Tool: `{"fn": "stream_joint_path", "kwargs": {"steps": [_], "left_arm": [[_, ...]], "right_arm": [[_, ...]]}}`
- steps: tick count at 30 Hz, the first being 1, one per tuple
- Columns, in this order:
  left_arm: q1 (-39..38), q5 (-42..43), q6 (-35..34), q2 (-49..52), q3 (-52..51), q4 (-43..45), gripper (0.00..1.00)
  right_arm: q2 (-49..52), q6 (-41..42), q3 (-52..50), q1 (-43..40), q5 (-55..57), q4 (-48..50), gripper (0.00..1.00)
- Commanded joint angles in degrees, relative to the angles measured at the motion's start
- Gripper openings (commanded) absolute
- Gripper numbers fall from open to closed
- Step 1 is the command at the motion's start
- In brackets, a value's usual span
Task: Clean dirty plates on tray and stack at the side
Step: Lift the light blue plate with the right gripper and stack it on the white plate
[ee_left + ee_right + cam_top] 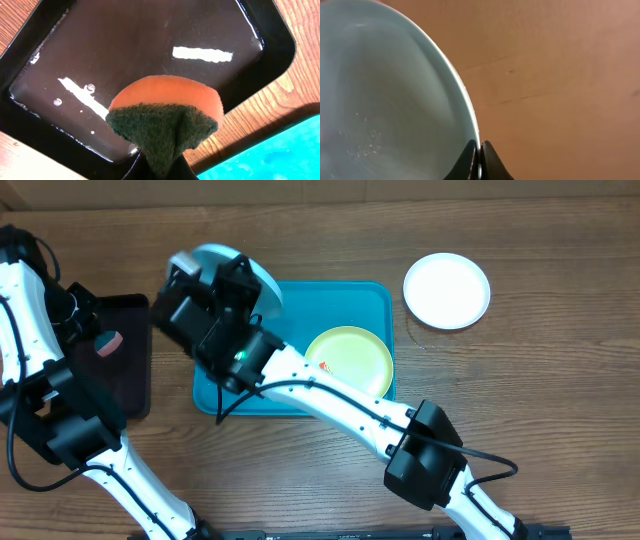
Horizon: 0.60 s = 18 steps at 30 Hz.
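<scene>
Both grip: your right gripper (480, 150) pinches the light blue plate (385, 90) at the tray's (375, 295) eleven o'clock; left gripper (160, 169) clamps the sponge (167, 115).

Overhead, upper centre-left: the right arm (330, 395) covers most of the light blue plate (225, 252); only its upper arc and right rim show. The arm also hides the left part of the tray (345, 305). Left wrist view, bottom edge: the sponge (167, 117) conceals most of the left gripper (160, 175). Right wrist view: the light blue plate runs past the left and bottom edges; the right gripper (480, 157) shows fingertips only.
</scene>
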Motion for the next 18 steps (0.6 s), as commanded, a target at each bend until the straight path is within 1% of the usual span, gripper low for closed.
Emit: {"fn": "stream_joint_path", "kwargs": {"steps": [1,4,6,8,11,13,15,16,18], "left_arm": [[-0.1,2.2,1.3,-1.7,-0.3,0.0,0.04],[-0.4,2.2,1.3,-1.7,-0.3,0.1,0.04],[-0.7,2.2,1.3,-1.7,-0.3,0.2,0.04],[-0.8,2.2,1.3,-1.7,-0.2,0.2,0.04],[-1.2,2.2,1.3,-1.7,-0.3,0.1,0.04],[-1.4,2.5,1.3,-1.7,-0.2,0.1,0.04],[-1.7,2.8,1.3,-1.7,-0.3,0.2,0.04],[-1.8,2.8,1.3,-1.7,-0.2,0.2,0.04],[-2.1,2.8,1.3,-1.7,-0.3,0.3,0.04]], "right_arm": [[-2.5,-13.7,1.1,0.5,4.6,0.6,0.04],[-2.5,-11.8,1.1,0.6,4.6,0.7,0.04],[-2.5,-6.1,1.1,-0.1,3.4,0.7,0.04],[-2.5,2.8,1.1,-1.5,-0.9,-0.9,0.04],[-2.5,12.5,1.1,-5.2,-10.8,-5.9,0.04],[-2.6,24.7,1.1,-8.6,-10.9,-6.4,0.04],[-3.5,37.7,1.1,-12.9,-13.3,-9.8,0.04],[-4.0,41.3,1.1,-14.8,-16.2,-11.9,0.04],[-5.3,47.0,1.1,-20.7,-29.3,-17.2,0.04]]}}
